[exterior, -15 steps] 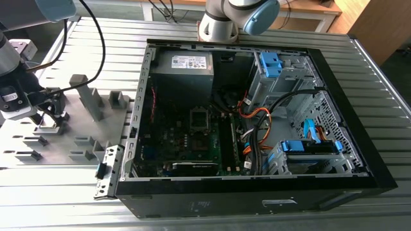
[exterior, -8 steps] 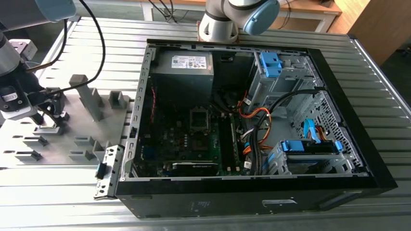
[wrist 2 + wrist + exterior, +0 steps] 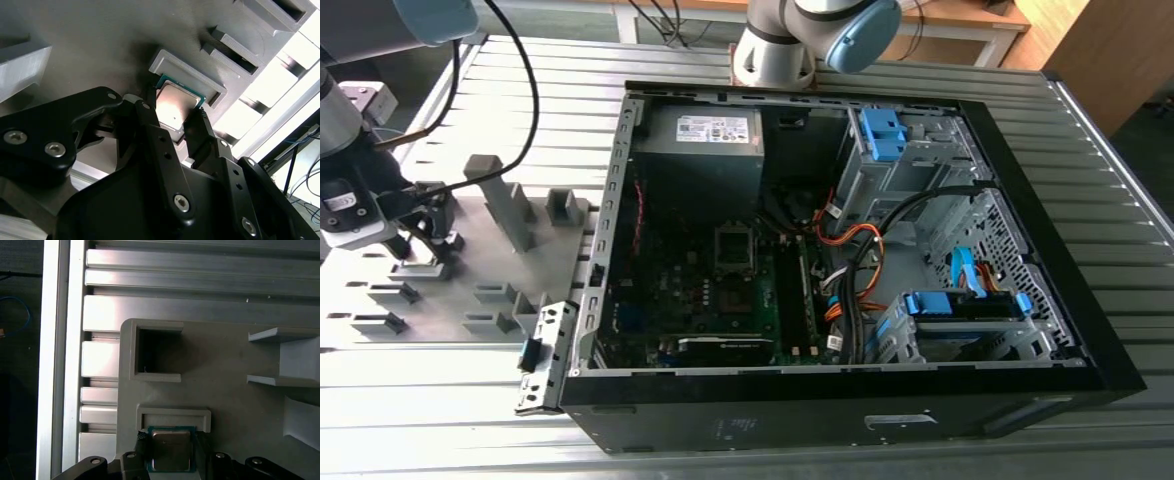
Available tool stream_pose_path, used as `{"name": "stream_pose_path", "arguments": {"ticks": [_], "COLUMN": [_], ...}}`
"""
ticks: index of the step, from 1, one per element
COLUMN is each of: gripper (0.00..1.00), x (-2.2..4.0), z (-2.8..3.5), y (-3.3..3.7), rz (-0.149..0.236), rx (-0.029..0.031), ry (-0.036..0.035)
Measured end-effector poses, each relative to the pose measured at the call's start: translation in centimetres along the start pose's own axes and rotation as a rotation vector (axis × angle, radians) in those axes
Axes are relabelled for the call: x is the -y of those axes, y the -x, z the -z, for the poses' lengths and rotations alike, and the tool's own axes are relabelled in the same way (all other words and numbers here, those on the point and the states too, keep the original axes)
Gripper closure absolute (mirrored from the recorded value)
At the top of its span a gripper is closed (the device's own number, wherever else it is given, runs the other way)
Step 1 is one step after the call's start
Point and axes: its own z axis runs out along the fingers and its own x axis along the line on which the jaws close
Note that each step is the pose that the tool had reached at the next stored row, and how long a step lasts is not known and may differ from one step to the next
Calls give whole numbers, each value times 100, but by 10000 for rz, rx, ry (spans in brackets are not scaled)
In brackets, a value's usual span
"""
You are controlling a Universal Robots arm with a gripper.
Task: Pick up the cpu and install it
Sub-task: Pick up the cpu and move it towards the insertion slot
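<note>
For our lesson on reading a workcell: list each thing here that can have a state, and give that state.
gripper: shut on the cpu, fingers against two opposite edges.
cpu: gripped, metal top up, beside the grey fixture bracket.
computer case: lying on its side, open.
square fixture pocket: empty.

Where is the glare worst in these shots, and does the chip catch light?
Second wrist view: the slatted table is blown out white, and the cpu top shows a soft sheen. First wrist view: the slats glare too. Exterior view: evenly lit.
</note>
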Motion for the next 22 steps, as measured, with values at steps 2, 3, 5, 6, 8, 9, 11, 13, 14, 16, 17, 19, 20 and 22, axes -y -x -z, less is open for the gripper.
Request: {"name": "stream_pose_path", "arguments": {"ticks": [2, 3, 5, 6, 8, 9, 11, 13, 14, 16, 17, 19, 20, 22], "gripper": [53, 53, 53, 53, 53, 53, 53, 53, 53, 53, 53, 53, 53, 53], "x": [0, -1, 0, 0, 0, 0, 0, 0, 0, 0, 0, 0, 0, 0], "z": [2, 7, 30, 45, 78, 98, 140, 181, 203, 248, 272, 327, 355, 416], "y": [1, 1, 0, 0, 1, 1, 2, 3, 3, 3, 4, 4, 5, 6], "rz": [0, -1, 0, -1, -1, -1, -1, -1, -1, -1, -1, -1, -1, -1], "rx": [4, 4, 1, 0, 0, 1, 2, 1, 0, 1, 1, 0, 0, 1], "ry": [2, 3, 1, 0, 0, 1, 1, 0, 0, 1, 1, 0, 0, 1]}}
